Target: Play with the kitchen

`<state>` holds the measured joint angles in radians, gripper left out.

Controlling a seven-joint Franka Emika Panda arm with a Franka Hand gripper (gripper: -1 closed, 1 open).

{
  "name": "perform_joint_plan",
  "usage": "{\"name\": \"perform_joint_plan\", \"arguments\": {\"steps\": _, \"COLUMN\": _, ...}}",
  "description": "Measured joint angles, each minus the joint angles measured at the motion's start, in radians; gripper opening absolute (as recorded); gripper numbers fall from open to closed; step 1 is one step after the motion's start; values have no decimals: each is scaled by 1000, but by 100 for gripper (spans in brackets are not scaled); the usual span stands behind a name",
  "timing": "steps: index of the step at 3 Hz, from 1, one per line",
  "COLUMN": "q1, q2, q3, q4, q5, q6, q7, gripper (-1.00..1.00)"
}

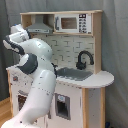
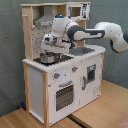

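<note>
The kitchen (image 2: 50,82) of pale wood and white panels shows in both exterior views, with its grey hood (image 1: 40,26), black tap (image 1: 84,60) and sink (image 1: 75,74). In the second exterior view a small metal pot (image 2: 47,58) sits on the hob at the left of the counter, above the oven door (image 2: 64,95). My gripper (image 2: 49,49) hangs just above the pot, reaching in from the second exterior view's right. In the first exterior view my white arm (image 1: 37,80) covers the hob and the gripper is hidden behind it.
A toy microwave (image 1: 70,22) sits in the top shelf beside the hood. Knobs (image 2: 56,76) line the front panel. The kitchen stands on a wooden floor (image 2: 102,112), with a grey curtain (image 2: 10,50) behind it.
</note>
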<state>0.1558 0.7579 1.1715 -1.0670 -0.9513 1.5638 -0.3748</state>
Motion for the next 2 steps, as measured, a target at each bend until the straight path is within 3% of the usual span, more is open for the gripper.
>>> {"name": "perform_joint_plan", "arguments": {"steps": 1, "q1": 27, "q2": 44, "q3": -24, "q4": 43, "q5": -35, "q6": -50, "q7": -30, "gripper": 100}}
{"name": "perform_joint_plan", "arguments": {"steps": 2, "q1": 27, "q2": 44, "q3": -24, "q4": 43, "q5": -35, "q6": -50, "q7": -30, "gripper": -100}}
